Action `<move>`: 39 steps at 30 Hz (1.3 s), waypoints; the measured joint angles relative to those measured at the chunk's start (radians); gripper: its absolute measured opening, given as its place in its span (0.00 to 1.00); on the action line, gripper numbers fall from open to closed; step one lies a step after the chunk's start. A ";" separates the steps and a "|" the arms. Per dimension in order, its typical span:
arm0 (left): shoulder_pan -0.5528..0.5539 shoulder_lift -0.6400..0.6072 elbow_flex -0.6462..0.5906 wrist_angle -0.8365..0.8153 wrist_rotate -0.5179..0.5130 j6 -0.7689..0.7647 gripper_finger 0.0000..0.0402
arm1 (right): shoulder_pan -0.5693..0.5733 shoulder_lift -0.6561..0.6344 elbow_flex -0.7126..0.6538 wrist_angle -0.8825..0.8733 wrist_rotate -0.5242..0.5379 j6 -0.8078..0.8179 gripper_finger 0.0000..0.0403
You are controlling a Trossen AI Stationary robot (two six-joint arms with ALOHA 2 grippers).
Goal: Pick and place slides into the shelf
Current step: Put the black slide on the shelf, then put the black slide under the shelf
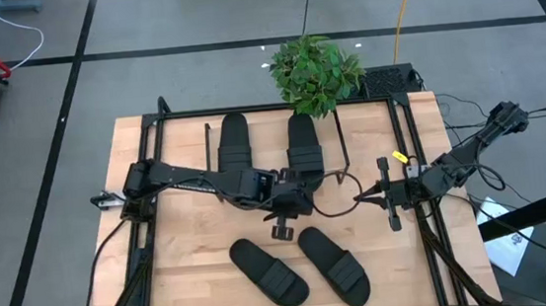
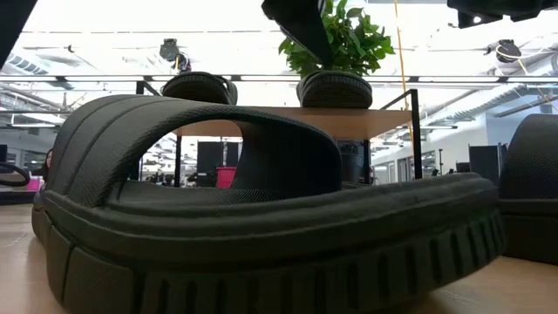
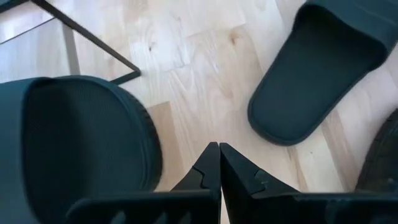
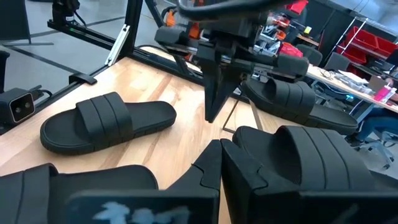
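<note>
a light wooden table (image 1: 193, 254) stands on a grey tiled floor (image 1: 148, 85), a potted plant (image 1: 314, 73) at its far edge. two slides (image 1: 233, 142) rest on the shelf (image 1: 271, 133); two more (image 1: 268, 270) lie on the table in front. the left end effector (image 1: 285, 229) hangs narrow and empty beside the shelf, the right end effector (image 1: 358, 199) likewise pinched together.

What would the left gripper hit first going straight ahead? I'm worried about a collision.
The shut left gripper points down at bare table, probably meeting wood first, between the shelf-side slide and another slide.
</note>
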State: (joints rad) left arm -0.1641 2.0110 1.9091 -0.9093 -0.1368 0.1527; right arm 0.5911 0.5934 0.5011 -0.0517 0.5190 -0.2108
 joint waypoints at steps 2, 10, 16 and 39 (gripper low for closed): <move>0.013 0.000 0.000 -0.001 0.019 0.000 0.00 | 0.000 0.000 0.000 0.000 0.000 0.000 0.00; 0.049 0.040 0.000 0.025 0.056 -0.005 0.00 | 0.000 0.000 0.001 -0.001 0.000 -0.008 0.00; 0.061 0.049 0.000 0.042 0.001 0.000 0.00 | 0.000 0.000 0.001 0.001 0.000 -0.010 0.00; 0.034 -0.043 -0.001 -0.004 0.078 0.153 0.00 | 0.000 0.001 0.001 -0.004 -0.084 -0.006 0.00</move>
State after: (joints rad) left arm -0.1306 1.9684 1.9083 -0.9131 -0.0586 0.3053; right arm 0.5911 0.5941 0.5018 -0.0561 0.4349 -0.2165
